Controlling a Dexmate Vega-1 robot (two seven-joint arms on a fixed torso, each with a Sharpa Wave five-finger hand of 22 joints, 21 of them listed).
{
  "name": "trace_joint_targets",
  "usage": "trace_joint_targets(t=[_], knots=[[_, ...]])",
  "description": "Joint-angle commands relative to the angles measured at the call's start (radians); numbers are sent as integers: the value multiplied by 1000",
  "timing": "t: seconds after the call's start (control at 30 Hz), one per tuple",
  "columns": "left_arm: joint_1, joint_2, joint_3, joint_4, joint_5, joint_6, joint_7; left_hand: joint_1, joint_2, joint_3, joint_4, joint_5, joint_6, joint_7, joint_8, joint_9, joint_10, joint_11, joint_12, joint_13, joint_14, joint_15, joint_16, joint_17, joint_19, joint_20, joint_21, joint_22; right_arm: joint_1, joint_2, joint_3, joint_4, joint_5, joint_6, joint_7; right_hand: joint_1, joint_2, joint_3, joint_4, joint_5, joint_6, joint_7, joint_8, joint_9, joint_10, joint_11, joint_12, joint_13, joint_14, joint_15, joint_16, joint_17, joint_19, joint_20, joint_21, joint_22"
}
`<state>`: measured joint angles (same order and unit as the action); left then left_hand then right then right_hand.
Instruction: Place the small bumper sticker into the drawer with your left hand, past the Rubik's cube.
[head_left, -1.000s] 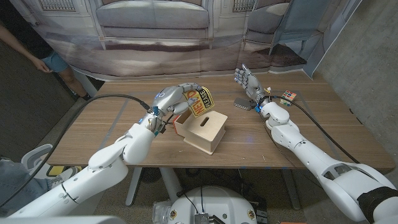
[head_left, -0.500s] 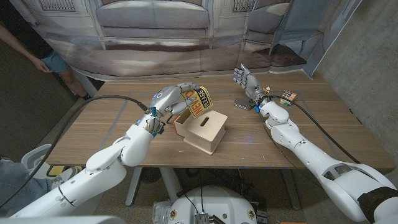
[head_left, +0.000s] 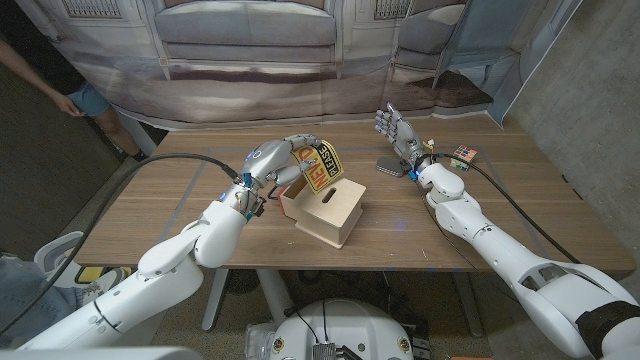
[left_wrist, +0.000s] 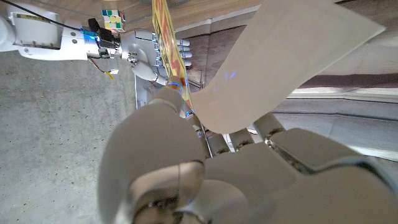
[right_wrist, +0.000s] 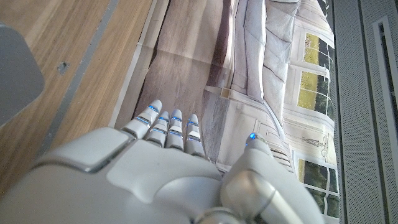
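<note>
My left hand (head_left: 283, 160) pinches the small yellow bumper sticker (head_left: 322, 165) and holds it in the air just above the far left corner of the wooden drawer box (head_left: 330, 212). The box has a slot on top, and its drawer (head_left: 292, 200) sticks out on the left side under the sticker. In the left wrist view the sticker (left_wrist: 166, 37) shows its broad pale back above my fingers. The Rubik's cube (head_left: 462, 154) lies at the far right of the table, also seen as the cube (left_wrist: 112, 18). My right hand (head_left: 397, 130) stands upright and open beside it, holding nothing.
A dark grey flat object (head_left: 388, 166) lies on the table just in front of my right hand, and its corner (right_wrist: 15, 81) shows in the right wrist view. A person (head_left: 75, 98) stands past the table's far left corner. A printed backdrop hangs behind the table.
The sticker has wobbled slightly in my left hand, up and then back down over the drawer. My right arm has not moved.
</note>
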<state>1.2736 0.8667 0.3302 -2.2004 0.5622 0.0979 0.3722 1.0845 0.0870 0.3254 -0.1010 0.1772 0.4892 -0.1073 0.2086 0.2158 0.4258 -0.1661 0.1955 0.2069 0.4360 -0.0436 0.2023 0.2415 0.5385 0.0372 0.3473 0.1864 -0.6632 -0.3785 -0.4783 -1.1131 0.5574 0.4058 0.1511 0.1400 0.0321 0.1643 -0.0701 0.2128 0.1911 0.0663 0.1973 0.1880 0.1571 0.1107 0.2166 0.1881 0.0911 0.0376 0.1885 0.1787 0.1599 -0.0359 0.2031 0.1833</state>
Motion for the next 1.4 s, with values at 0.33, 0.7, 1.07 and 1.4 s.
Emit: trace_joint_targets(t=[0.33, 0.7, 1.07, 1.4], knots=[[-24, 1, 18, 12, -13, 6, -37, -19, -9, -11, 4, -3, -7, -6, 1, 2, -7, -3, 0, 1, -18, -64, -6, -2, -18, 6, -10, 1, 10, 4, -3, 15, -3, 1, 5, 3, 11, 1, -6, -1, 9, -2, 1, 4, 10, -1, 3, 3, 4, 2, -2, 4, 5, 1, -1, 2], [-44, -3, 32, 18, -15, 6, -47, -23, -11, -13, 5, -2, -6, -8, 3, 1, -8, -7, 2, 1, -18, -66, -3, -4, -18, 7, -12, 1, 7, 1, 2, 12, 0, 1, 1, 3, 12, 1, -6, -2, 10, -3, 1, 4, 10, -1, 2, 3, 4, 3, -2, 4, 4, 1, -1, 2], [-34, -2, 36, 5, -12, 15, -43, -28, -11, -16, 6, -1, -10, -6, 3, 1, -10, -7, 2, 1, -15, -64, 0, -5, -17, 10, -13, 1, -8, -11, 10, -9, 2, 6, -4, 4, 12, 1, -7, -2, 11, -4, 1, 4, 10, 1, 2, 3, 4, 4, -2, 4, 4, 1, -1, 2], [3, 3, 28, -19, -4, 29, -27, -30, -12, -17, 6, -1, -9, -7, 4, 0, -10, -4, 3, 1, -14, -63, 1, -7, -17, 10, -14, 2, -13, -17, 11, -26, 6, -5, -5, 4, 13, 0, -7, -2, 11, -6, 1, 4, 10, -1, 2, 3, 4, 4, -2, 4, 3, 2, -2, 2]])
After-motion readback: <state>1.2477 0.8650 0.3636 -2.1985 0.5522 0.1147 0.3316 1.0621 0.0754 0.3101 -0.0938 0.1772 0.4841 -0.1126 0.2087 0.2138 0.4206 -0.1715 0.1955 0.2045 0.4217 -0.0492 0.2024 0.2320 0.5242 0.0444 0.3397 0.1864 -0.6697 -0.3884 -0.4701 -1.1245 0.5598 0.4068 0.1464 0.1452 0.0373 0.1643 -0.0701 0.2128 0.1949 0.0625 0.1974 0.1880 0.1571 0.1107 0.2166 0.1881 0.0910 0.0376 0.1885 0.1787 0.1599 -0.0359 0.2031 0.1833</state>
